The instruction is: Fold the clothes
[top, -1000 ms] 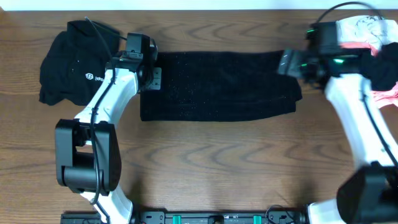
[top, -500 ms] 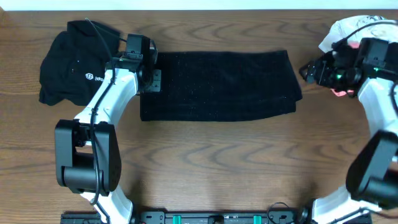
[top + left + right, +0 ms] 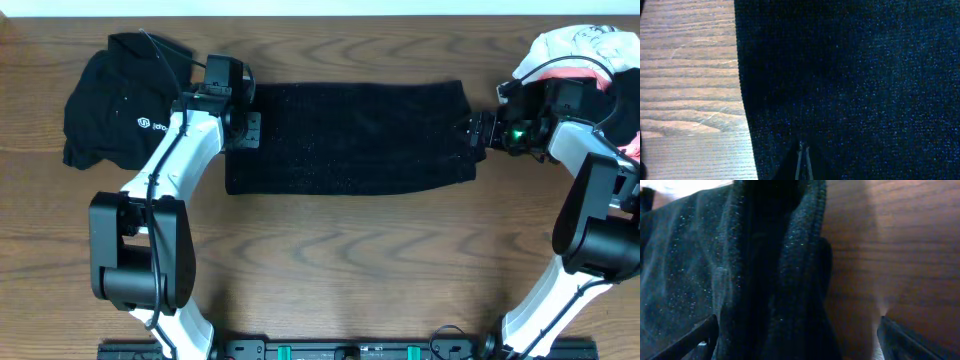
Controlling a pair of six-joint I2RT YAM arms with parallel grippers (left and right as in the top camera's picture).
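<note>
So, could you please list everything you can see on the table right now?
speckled garment: one, black, folded flat, centre of the table.
logo garment: one, black with a small white logo, bunched, far left.
clothes pile: one heap, white and pink, far right corner.
table: one, brown wood, under everything.
left claw: one, black, shut above the speckled garment's left edge.
right claw: one, black, open, straddling the same garment's right edge.
</note>
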